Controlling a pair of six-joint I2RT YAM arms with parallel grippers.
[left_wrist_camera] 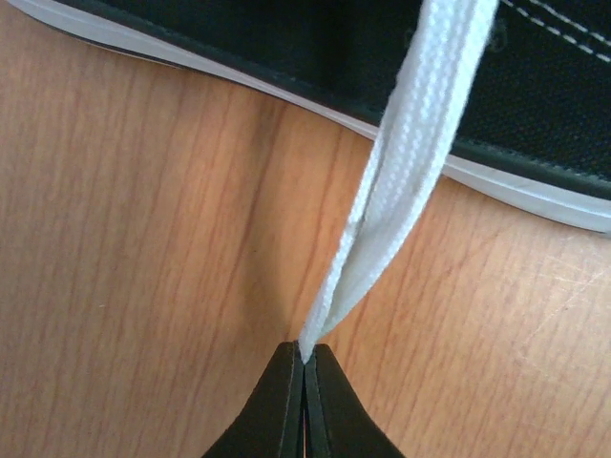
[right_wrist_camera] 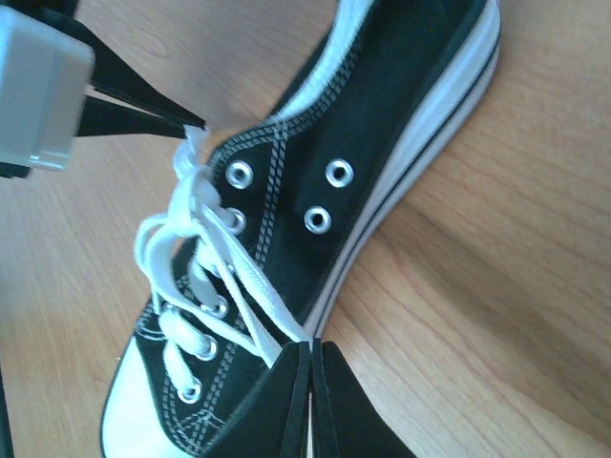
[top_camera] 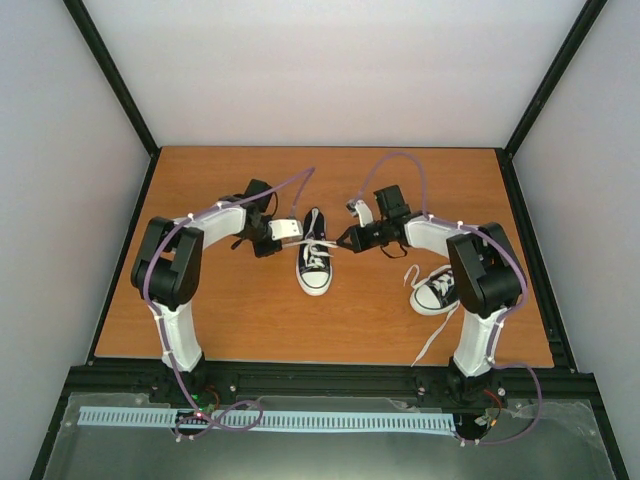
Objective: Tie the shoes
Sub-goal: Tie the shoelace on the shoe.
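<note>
The left arm (top_camera: pixel 215 222) and right arm (top_camera: pixel 432 233) rise to bent elbows, forearms angling inward toward each other; both sets of jaws are pinched closed.

1. The middle shoe (top_camera: pixel 314 268) stands between the left hand (top_camera: pixel 299 239) and the right hand (top_camera: pixel 340 240), with no room for passing on either side.
2. The laces (left_wrist_camera: pixel 401 181), pinched in both hands, are stretched sideways across this gap.
3. The second shoe (top_camera: pixel 436 290) and its loose lace (top_camera: pixel 435 340) block the right near corner.
4. The far strip of the surface (top_camera: pixel 330 175) is open, and also the left near part.
</note>
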